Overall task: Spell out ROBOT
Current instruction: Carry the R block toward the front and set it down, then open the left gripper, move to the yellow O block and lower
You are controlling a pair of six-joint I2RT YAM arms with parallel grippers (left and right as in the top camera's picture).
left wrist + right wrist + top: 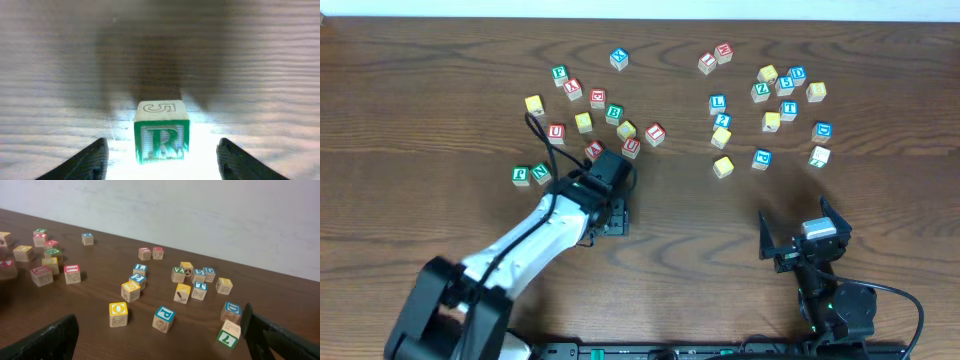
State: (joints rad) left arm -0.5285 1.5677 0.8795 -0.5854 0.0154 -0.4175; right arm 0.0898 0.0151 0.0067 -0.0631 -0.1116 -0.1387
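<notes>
One cube in place: the R cube [161, 140] stands flat on the table [260, 70], its green R face upright and turned toward the left wrist camera. From overhead it is hidden under the end of the left arm [540, 235].
Left gripper: the left gripper [162, 147] is spread wide around the R cube. A clear gap is left on either side, and nothing is held.
Axis: no long axis is offered by a cube. Its side faces are lined up with the jaws, so only a straight lift away is judged to be needed.
Stage: the first letter is judged to be set down; four letters are not yet laid to the right of the R cube.
Next letter: a yellow O cube [118, 314] is found to the right of the R cube and a little farther from the robot, on bare wood.
Nearer arm: the right gripper [800, 230] is held fully wide and empty, well to the right of the R cube. It is judged slightly nearer the O cube than the left gripper is.
B cube: a green B cube [614, 113] is seen beyond the R cube, close beside red-lettered cubes [598, 98].
T cube: a blue T cube [788, 109] is seen far to the right of the R cube and farther from the robot.
Risk: the R cube may be nudged if the left jaws are swung sideways before being raised.
</notes>
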